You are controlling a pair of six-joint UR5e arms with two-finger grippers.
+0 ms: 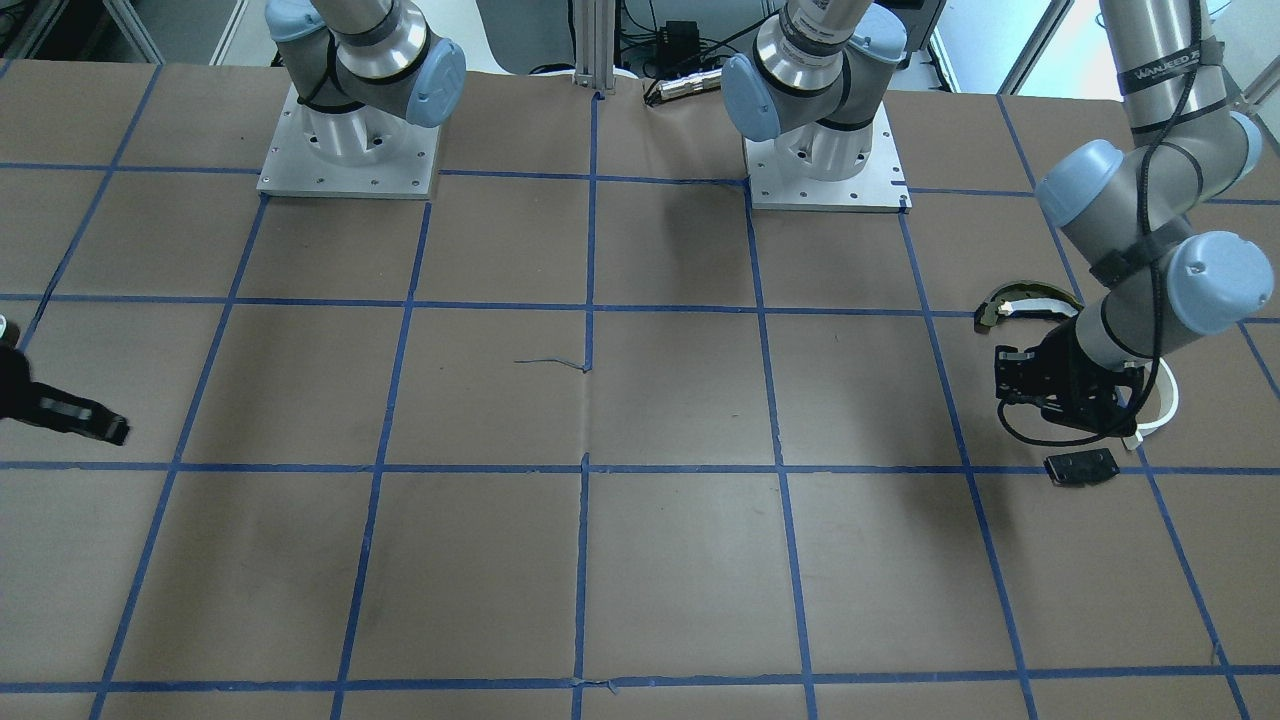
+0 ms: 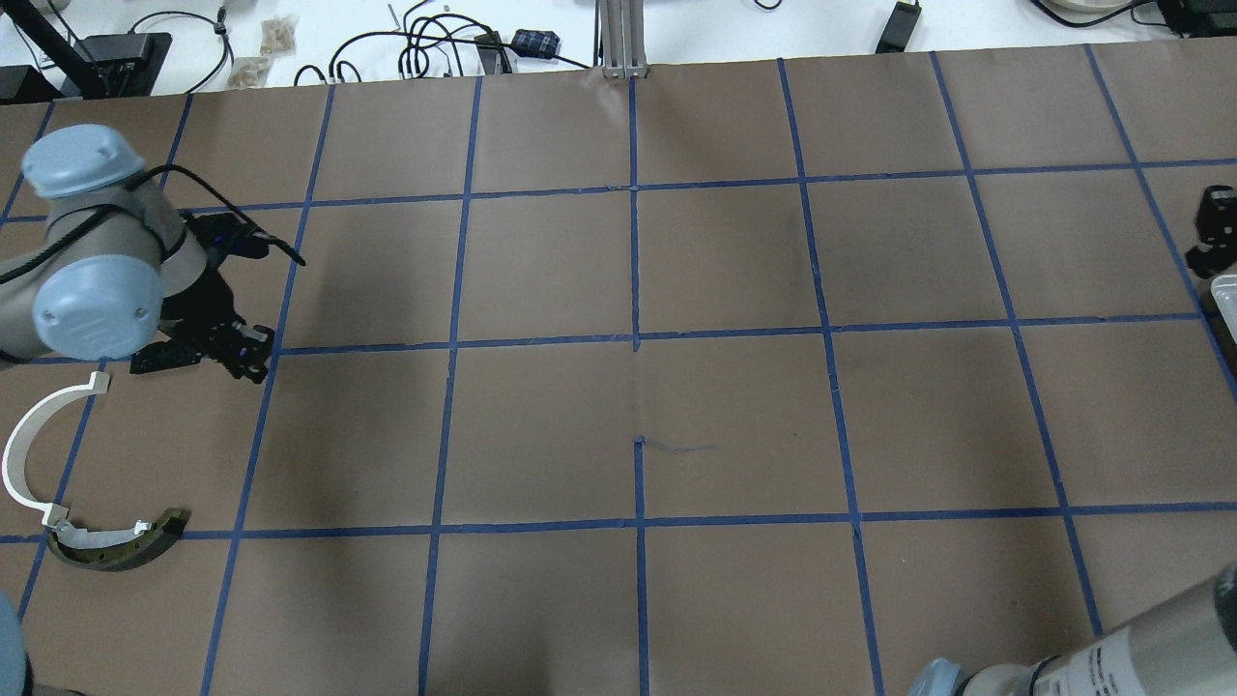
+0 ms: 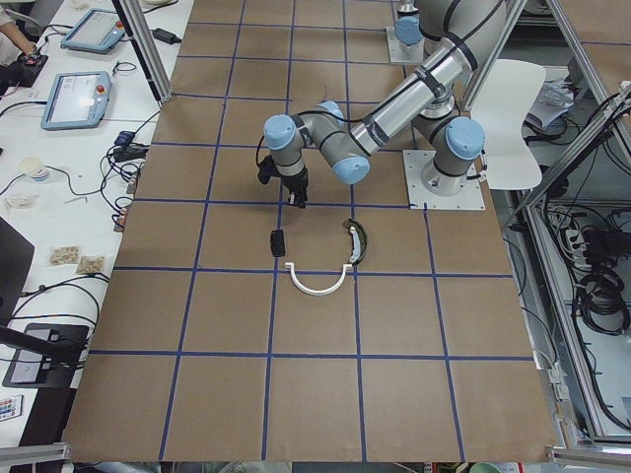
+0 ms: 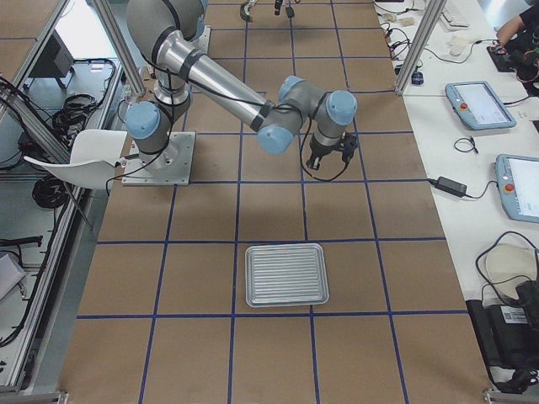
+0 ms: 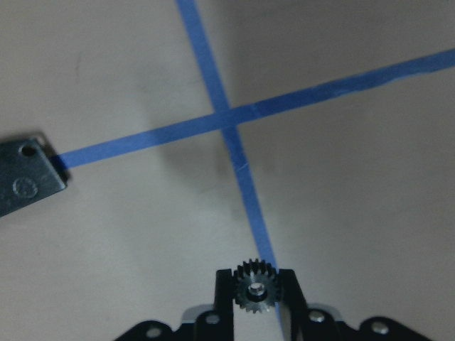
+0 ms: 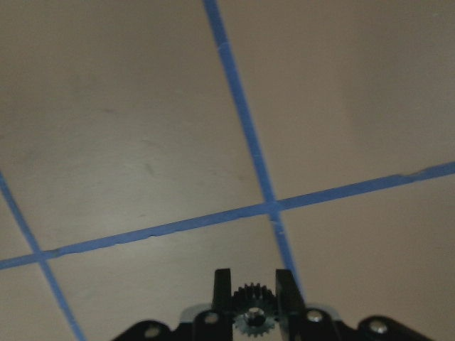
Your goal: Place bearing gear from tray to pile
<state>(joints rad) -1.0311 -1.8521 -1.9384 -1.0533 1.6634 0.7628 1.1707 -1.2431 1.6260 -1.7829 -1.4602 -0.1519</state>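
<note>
My left gripper (image 5: 257, 284) is shut on a small black bearing gear (image 5: 257, 289) and hovers over a blue tape crossing. It is at the pile's edge (image 2: 249, 360), beside the flat black plate (image 1: 1081, 467), whose corner shows in the left wrist view (image 5: 25, 181). The pile also holds a white curved arc (image 2: 24, 445) and an olive-edged curved piece (image 2: 116, 543). My right gripper (image 6: 252, 295) is shut on a second small gear (image 6: 252, 304) above bare paper, beyond the ribbed metal tray (image 4: 286, 275), which looks empty.
The table is brown paper with a blue tape grid. The two arm bases (image 1: 348, 150) stand at its robot side. Cables and tablets (image 4: 480, 105) lie on the white bench past the far edge. The tray's corner shows at the overhead view's right edge (image 2: 1225, 293).
</note>
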